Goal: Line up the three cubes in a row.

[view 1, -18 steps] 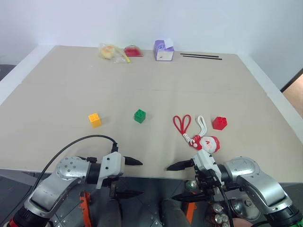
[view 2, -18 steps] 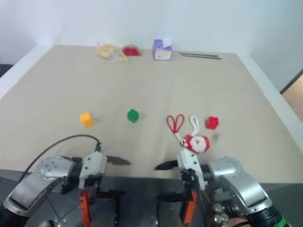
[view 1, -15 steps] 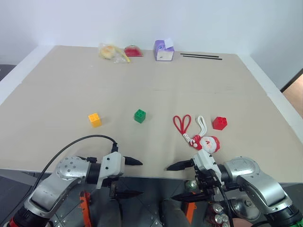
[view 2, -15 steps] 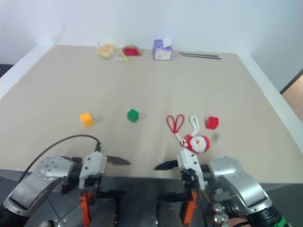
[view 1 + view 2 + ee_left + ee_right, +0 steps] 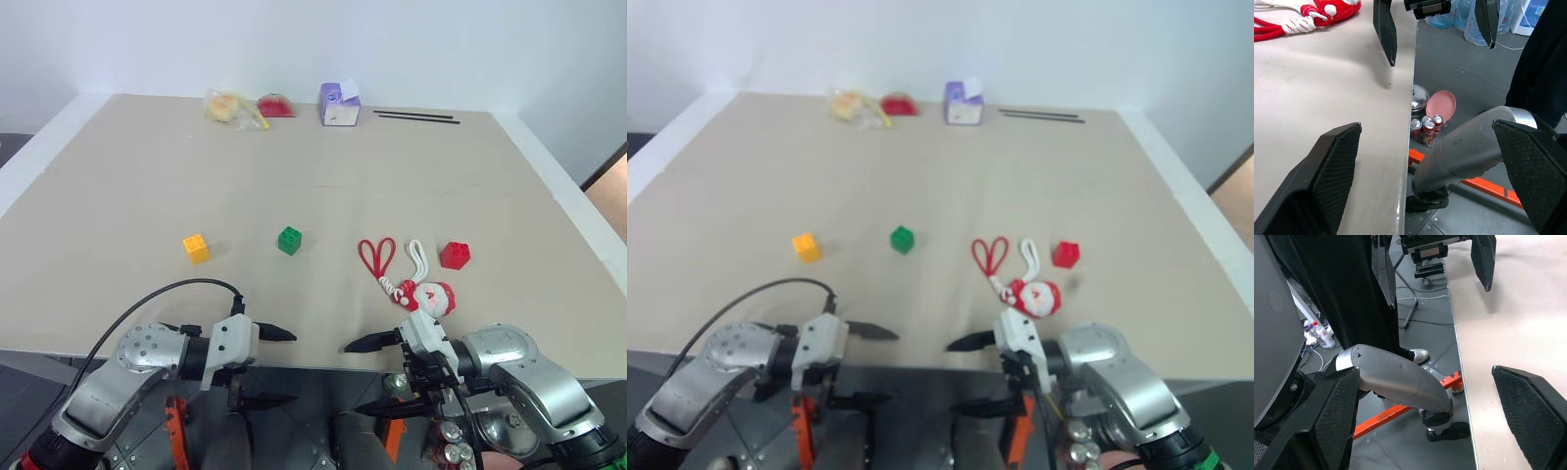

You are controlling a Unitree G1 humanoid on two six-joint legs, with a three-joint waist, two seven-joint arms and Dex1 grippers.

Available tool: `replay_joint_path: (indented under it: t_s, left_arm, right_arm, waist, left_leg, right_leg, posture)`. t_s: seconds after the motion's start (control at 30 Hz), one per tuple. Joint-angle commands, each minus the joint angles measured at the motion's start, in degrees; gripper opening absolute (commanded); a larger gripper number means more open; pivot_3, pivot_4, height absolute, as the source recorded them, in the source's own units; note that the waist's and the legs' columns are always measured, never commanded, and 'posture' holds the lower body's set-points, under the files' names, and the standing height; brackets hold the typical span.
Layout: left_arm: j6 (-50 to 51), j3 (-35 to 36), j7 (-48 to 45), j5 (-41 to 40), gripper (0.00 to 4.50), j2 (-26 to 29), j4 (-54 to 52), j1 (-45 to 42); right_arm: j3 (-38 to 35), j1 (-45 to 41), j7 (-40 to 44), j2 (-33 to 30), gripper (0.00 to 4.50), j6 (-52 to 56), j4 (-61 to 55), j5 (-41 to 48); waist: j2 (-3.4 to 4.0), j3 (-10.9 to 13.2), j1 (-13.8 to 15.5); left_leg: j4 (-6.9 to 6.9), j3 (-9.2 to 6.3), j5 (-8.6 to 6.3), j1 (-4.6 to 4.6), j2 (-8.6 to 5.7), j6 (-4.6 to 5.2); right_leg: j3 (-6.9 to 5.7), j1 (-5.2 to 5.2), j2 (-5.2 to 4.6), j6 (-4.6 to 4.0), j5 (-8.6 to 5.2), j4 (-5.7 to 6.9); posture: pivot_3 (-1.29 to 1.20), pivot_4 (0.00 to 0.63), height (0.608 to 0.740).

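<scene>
Head views: beige surface [image 5: 147,176], bare and open over most of its middle; its near edge runs between the open jaws of both grippers. Yellow-orange cube [image 5: 196,248] at 9 o'clock of centre, green cube [image 5: 289,240] just right of it, red cube [image 5: 454,255] at 3 o'clock, well apart from the green one; all three sit studs-up on a rough left-to-right line, each turned slightly askew to the surface edge, and being cubes none has a long axis. Between green and red lie a red cord loop [image 5: 376,256] and a Santa figure [image 5: 432,297] on a white cord, the figure at 7 o'clock of the red cube. Along the far edge: purple-and-white box [image 5: 338,104], two wrapped items [image 5: 235,107], two black sticks [image 5: 416,117]. Left gripper [image 5: 266,367] and right gripper [image 5: 375,375] hang at the near edge, tips facing each other, jaws spread wide, holding nothing. Nothing has moved since the earlier frames. Left wrist view: own jaws wide apart and empty, the surface edge between them, the right gripper's fingers [image 5: 1385,29] opposite; floor below with cans [image 5: 1422,128] and a pink dish [image 5: 1440,103]. Right wrist view: own jaws wide and empty, the left gripper's fingers [image 5: 1484,259] opposite.
</scene>
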Motion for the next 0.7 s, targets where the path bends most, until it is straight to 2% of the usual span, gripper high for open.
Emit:
replay_joint_path:
  t_s: [0.03, 0.17, 0.27, 0.5, 0.7]
  left_arm:
    - [-0.7, 0.2, -0.2, -0.3, 4.43, -0.2, -0.7, -0.5]
    - [-0.4, 0.6, 0.6, -0.7, 4.43, -1.0, -0.5, -1.0]
    - [4.7, 3.1, 4.6, -5.0, 4.43, -4.6, -0.4, -4.6]
    - [12.3, 5.7, 15.1, -8.8, 4.43, -13.2, -0.7, -13.2]
    - [12.8, 4.2, 18.7, -7.8, 4.43, -16.9, -0.7, -15.6]
  right_arm:
    - [-1.1, -0.2, 0.8, -0.1, 4.5, -0.9, -1.4, 0.6]
    - [-1.3, -0.2, 0.7, -0.2, 4.5, -1.2, -1.3, 0.3]
    - [-3.3, -2.4, 0.2, -0.9, 4.5, 0.0, -1.0, 1.5]
    - [-7.7, -19.4, -3.2, -6.6, 4.5, 10.0, 6.4, 0.0]
    - [-5.3, -27.2, -3.2, -13.2, 4.5, 11.4, 15.0, -8.8]
  waist:
    - [0.0, 0.0, 0.0]
    - [0.0, 0.0, 0.0]
    - [0.0, 0.0, 0.0]
    - [0.0, 0.0, -0.1]
    - [0.01, 0.0, 0.2]
  left_leg:
    - [0.0, 0.0, 0.0, 0.0, 0.0, 0.0]
    - [0.0, 0.0, 0.0, 0.0, 0.0, 0.01]
    - [0.02, 0.0, 0.01, 0.0, 0.0, 0.01]
    - [0.3, 0.0, 0.09, 0.06, -0.02, 0.13]
    - [0.26, 0.0, 0.08, 0.03, -0.04, 0.19]
  right_leg:
    - [0.0, 0.0, 0.0, 0.0, 0.0, 0.0]
    - [0.0, 0.01, 0.0, 0.0, 0.0, 0.0]
    - [0.0, 0.04, 0.0, 0.0, 0.0, 0.0]
    - [0.0, 0.22, 0.01, -0.03, 0.03, 0.0]
    - [0.01, 0.27, 0.01, 0.07, 0.08, 0.01]
  posture:
    - [0.0, 0.15, 0.74]
    - [0.0, 0.15, 0.74]
    - [0.0, 0.15, 0.74]
    - [0.0, 0.15, 0.74]
    - [0.0, 0.15, 0.74]
